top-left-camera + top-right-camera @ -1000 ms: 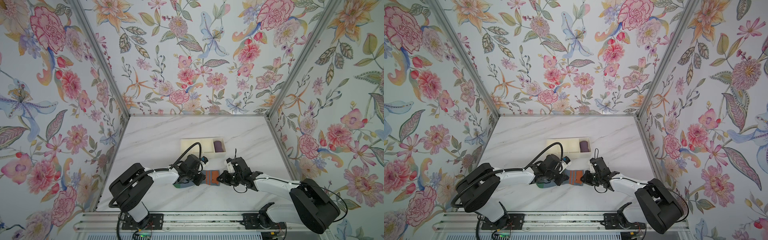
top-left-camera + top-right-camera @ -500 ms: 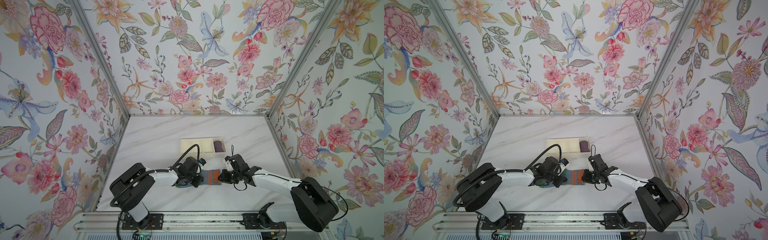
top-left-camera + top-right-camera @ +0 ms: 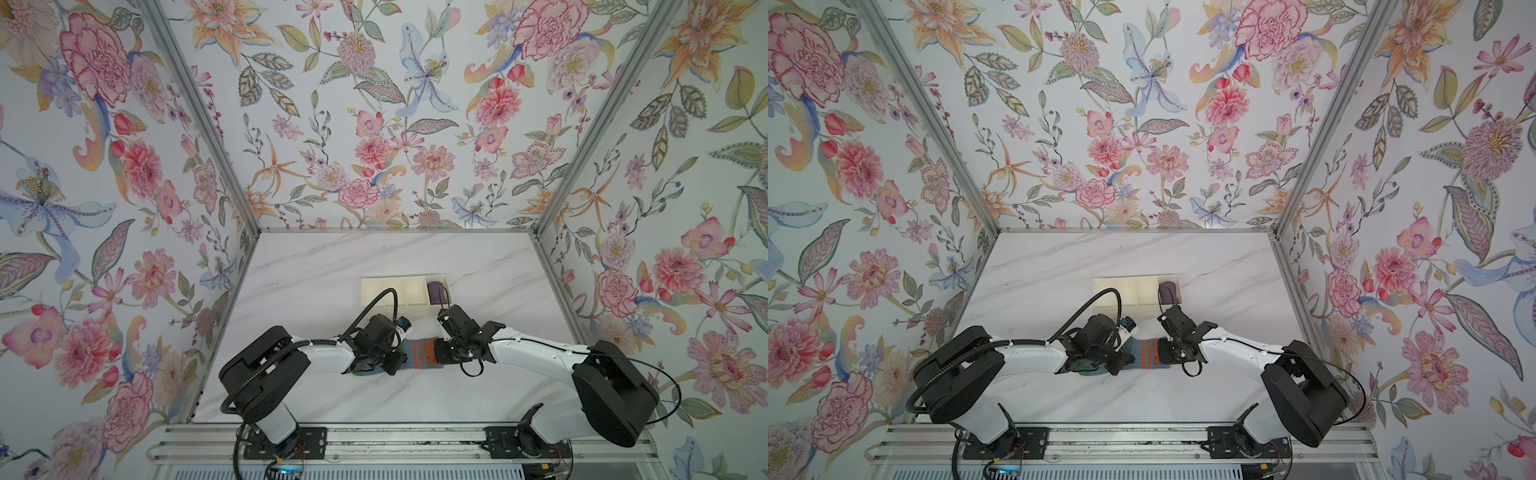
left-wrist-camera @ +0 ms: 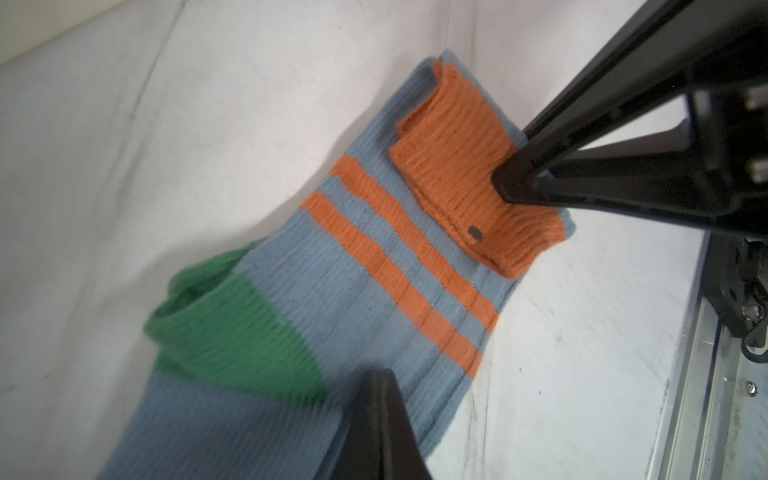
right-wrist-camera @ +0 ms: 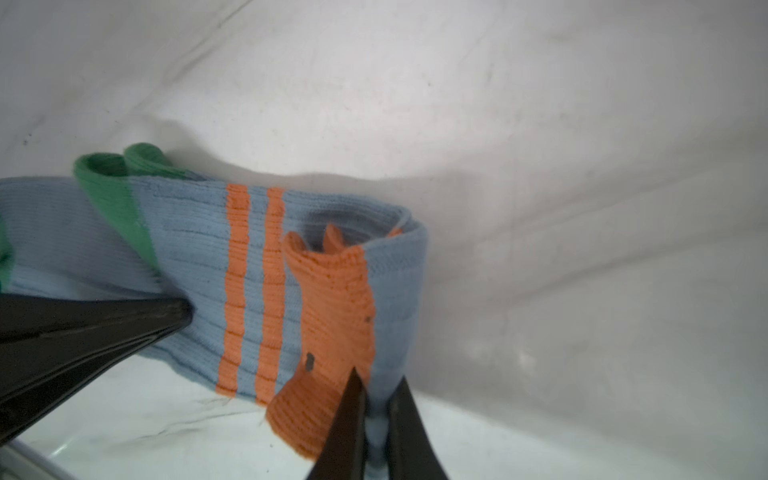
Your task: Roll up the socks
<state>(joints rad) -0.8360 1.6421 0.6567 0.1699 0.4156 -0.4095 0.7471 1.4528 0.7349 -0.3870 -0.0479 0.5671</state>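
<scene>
**Workpiece position.** The socks [image 3: 419, 354] lie stacked as a pair on the marble tabletop [image 3: 332, 270], near its front edge. They sit between the two arms and in front of the divided tray [image 3: 374, 283]. In both top views the pair runs left to right, with the cuff end toward the right arm.

**Right gripper.** The right gripper [image 5: 376, 384] is closed almost fully and pinches a fold of blue-grey fabric at the cuff end. The orange cuff [image 4: 453, 149] lies turned back over the leg, its edge just beside the nearer of the two orange stripes [image 4: 395, 257]. This is judged to be the first turn of the roll. Holding the fabric at the fold lets the arm carry that turn toward the heel.

**Left gripper.** The left gripper [image 4: 376, 392] is fully closed, with nothing visible between its jaws. Its tip bears on the blue-grey fabric just past the stripes, near the green heel [image 4: 232, 332]. The likely purpose is to pin the pair to the table so it does not slide when the cuff end is rolled.

**Progress.** Rolling is at an early stage: only the cuff is turned. The foot section lies flat, partly hidden under the left gripper in the top views.

**Caution.** In the right wrist view the cuff layers gape apart. The turn looks loose and may spring open if released.

**Adjacent items.** A dark purple bundle [image 3: 435, 291] sits in the tray's right-end compartment, well apart from the socks.
</scene>
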